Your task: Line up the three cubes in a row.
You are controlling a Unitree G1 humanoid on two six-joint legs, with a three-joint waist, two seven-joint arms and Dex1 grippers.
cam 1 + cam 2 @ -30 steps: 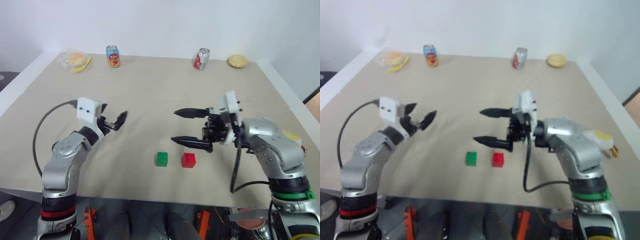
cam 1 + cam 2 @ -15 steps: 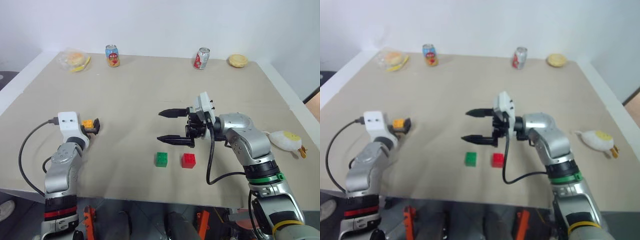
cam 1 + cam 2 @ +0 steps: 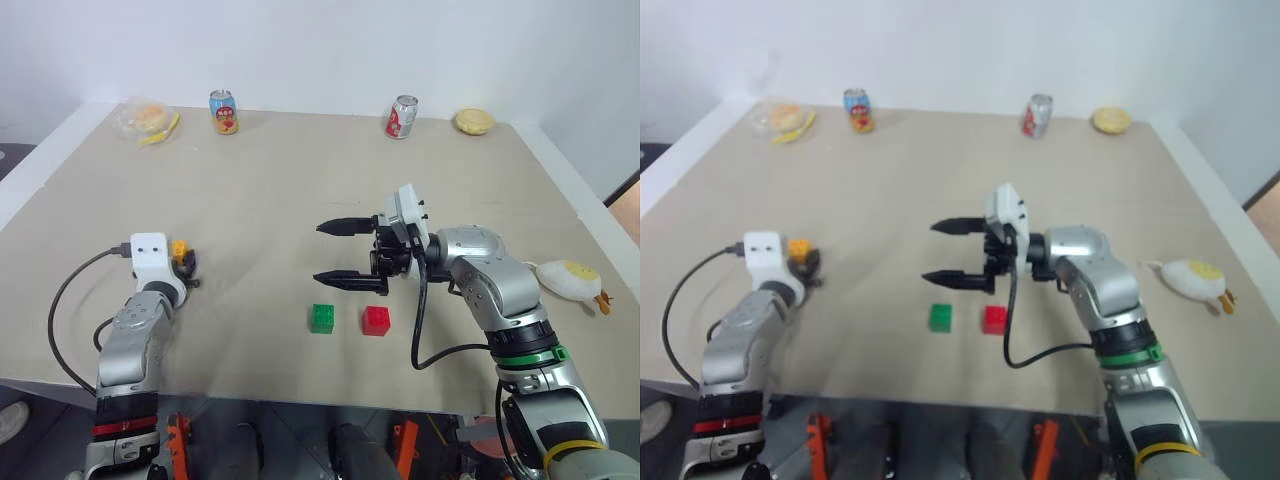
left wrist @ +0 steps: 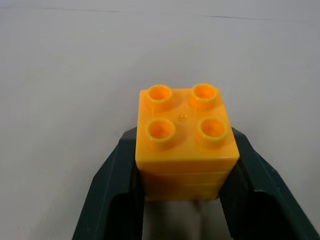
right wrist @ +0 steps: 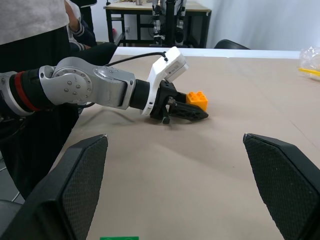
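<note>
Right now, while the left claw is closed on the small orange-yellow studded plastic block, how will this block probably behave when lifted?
The orange-yellow studded plastic block looks rigid, so the left claw should not deform it. Its smooth sides may slip slightly. It is probably light, and its flat faces should stop rolling.

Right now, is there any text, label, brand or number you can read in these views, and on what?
No text reads clearly.
Left soda can: printed label, too small and blurred to read.
Right soda can: red and silver print, too blurred to read.
Orange-yellow cube, green cube, red cube: no markings visible.
</note>
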